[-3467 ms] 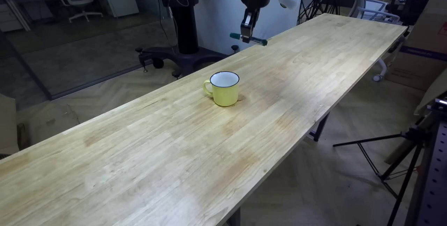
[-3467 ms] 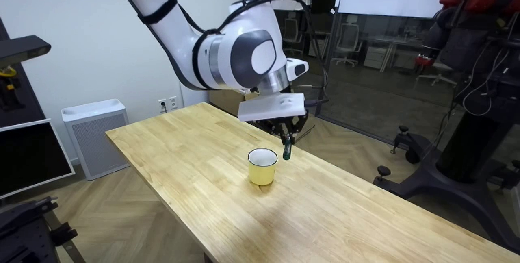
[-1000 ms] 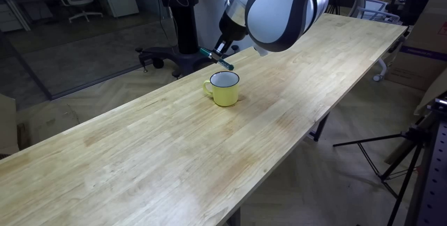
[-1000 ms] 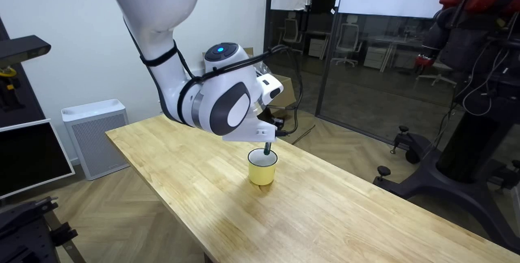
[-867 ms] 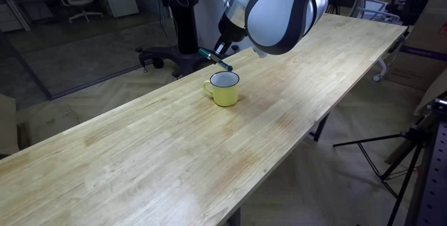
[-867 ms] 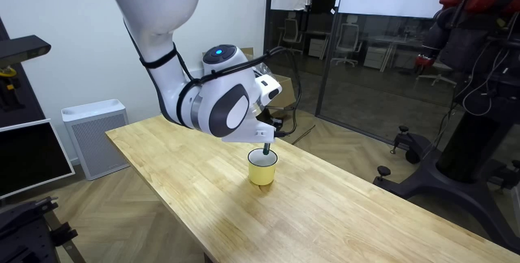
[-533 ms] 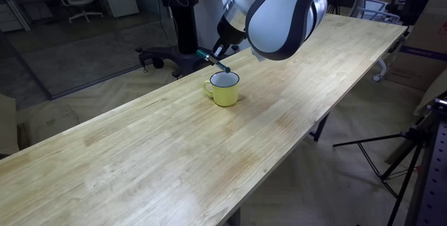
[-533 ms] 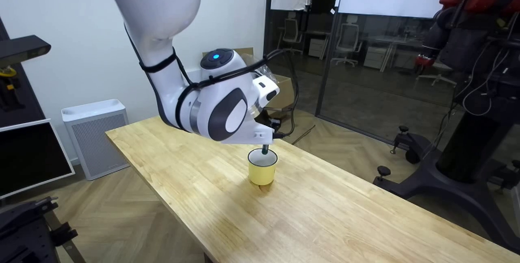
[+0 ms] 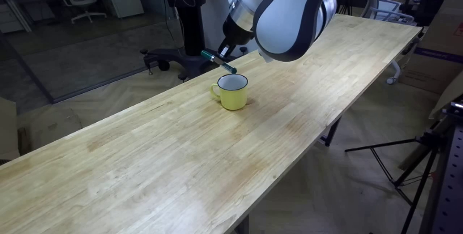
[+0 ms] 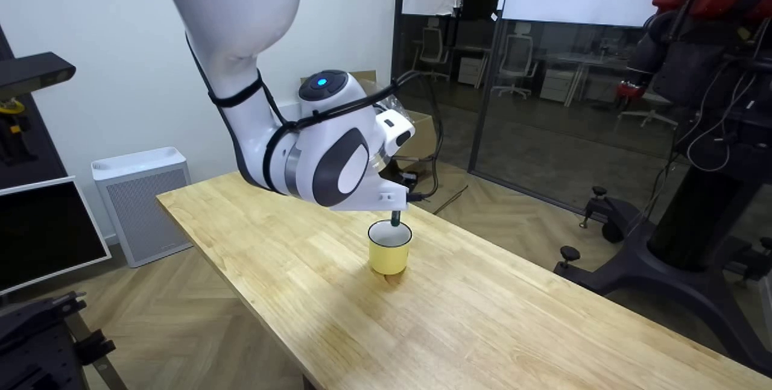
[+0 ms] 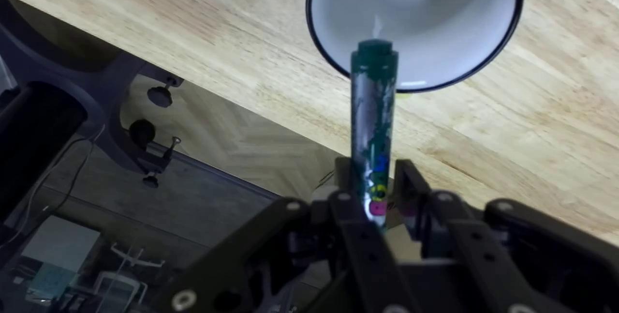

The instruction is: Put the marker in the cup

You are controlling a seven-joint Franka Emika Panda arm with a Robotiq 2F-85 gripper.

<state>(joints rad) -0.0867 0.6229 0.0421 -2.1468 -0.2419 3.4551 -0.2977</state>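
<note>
The yellow cup [image 9: 233,100] stands upright on the table, its white inside facing up; it also shows in an exterior view [image 10: 388,259] and the wrist view [image 11: 459,59]. My gripper [image 9: 220,58] is shut on the dark green marker [image 9: 228,67] near its middle and holds it in the air, tilted, one end lower. That lower end is just above the cup's rim on the gripper's side; the marker [image 10: 395,219] overlaps the far rim there. In the wrist view the marker [image 11: 371,100] lies between the fingertips [image 11: 373,165], a narrow gap showing beside one finger. An exterior view hides the fingers.
The wooden table [image 9: 173,154] carries the cup. A black wheeled stand [image 9: 191,56] is beyond the table's long edge. A tripod [image 9: 408,176] stands off the opposite side. The arm [image 10: 338,155] reaches over the table from above.
Since 3.5 seconds ago the gripper has carried the marker down to the cup and tilted it. In the last half second both hardly moved. The cup has not moved.
</note>
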